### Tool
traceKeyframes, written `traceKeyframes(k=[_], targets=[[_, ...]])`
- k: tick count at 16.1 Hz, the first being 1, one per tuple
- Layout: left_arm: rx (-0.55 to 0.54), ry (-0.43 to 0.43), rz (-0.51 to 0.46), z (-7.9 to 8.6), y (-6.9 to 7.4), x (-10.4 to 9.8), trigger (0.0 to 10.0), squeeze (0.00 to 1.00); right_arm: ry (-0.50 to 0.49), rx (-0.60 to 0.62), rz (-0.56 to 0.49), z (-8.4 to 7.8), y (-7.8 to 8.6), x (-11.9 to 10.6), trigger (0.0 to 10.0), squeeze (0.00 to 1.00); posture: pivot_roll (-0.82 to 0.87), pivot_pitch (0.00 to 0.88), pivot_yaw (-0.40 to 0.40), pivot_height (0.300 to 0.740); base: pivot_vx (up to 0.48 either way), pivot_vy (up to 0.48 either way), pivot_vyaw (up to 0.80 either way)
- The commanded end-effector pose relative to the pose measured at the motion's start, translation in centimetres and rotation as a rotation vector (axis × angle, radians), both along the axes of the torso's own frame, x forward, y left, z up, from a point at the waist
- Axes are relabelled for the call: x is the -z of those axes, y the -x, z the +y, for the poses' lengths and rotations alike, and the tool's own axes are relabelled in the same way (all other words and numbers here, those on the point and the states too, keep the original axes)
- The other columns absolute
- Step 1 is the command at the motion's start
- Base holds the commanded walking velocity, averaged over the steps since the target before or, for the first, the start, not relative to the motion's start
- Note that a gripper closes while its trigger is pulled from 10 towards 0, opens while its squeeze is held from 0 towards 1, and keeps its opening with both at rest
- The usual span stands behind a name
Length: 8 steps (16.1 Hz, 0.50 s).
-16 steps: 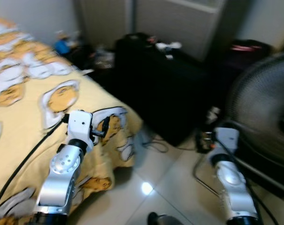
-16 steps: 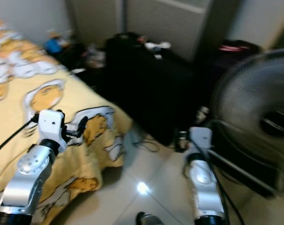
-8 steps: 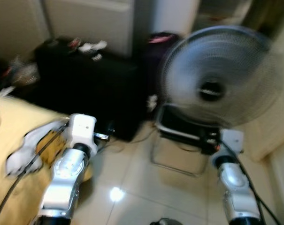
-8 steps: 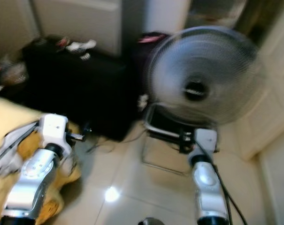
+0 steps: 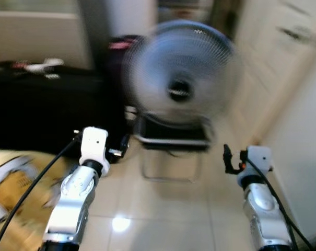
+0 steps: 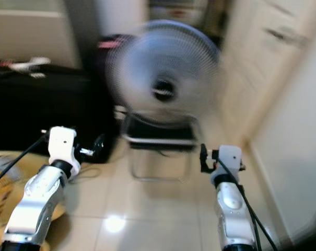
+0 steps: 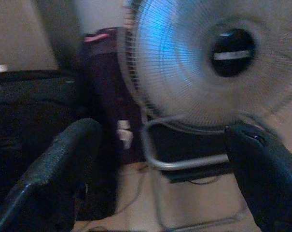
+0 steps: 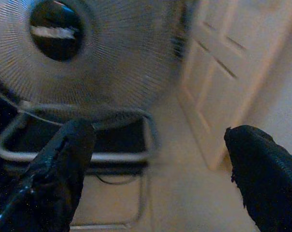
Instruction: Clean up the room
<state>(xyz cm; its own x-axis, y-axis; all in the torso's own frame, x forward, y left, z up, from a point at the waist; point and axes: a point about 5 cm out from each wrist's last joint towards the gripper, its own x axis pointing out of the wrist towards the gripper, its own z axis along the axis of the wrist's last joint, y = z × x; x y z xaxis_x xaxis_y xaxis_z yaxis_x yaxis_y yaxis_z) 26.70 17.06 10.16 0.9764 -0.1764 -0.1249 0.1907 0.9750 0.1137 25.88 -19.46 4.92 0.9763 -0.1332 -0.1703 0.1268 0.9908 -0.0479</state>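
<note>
A large floor fan (image 5: 181,86) stands directly ahead on a tubular metal stand (image 5: 171,157), between a black case (image 5: 43,112) and a white panelled door (image 8: 223,72); judged bulky, top-heavy, with a thin grille that would dent, so best held by the stand. Left gripper (image 7: 160,164) and right gripper (image 8: 155,159) are raised before it, fingers spread wide, holding nothing.
</note>
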Motion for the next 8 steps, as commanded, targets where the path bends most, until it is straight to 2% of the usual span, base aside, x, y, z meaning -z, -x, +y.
traceKeyframes(k=[1, 8], targets=[[-0.013, -0.012, -0.009, 0.47, -0.13, -0.36, 10.0, 0.0, -0.004, -0.017, -0.022, 0.65, -0.32, -0.45, 10.0, 0.0, -0.04, 0.0, -0.022, 0.74, 0.375, 0.0, 0.0], [-0.008, -0.015, -0.011, 0.31, -0.31, -0.46, 10.0, 0.0, 0.005, -0.012, -0.029, 0.74, -0.29, -0.74, 10.0, 0.0, -0.03, 0.0, -0.022, 0.74, 0.405, 0.0, 0.0]])
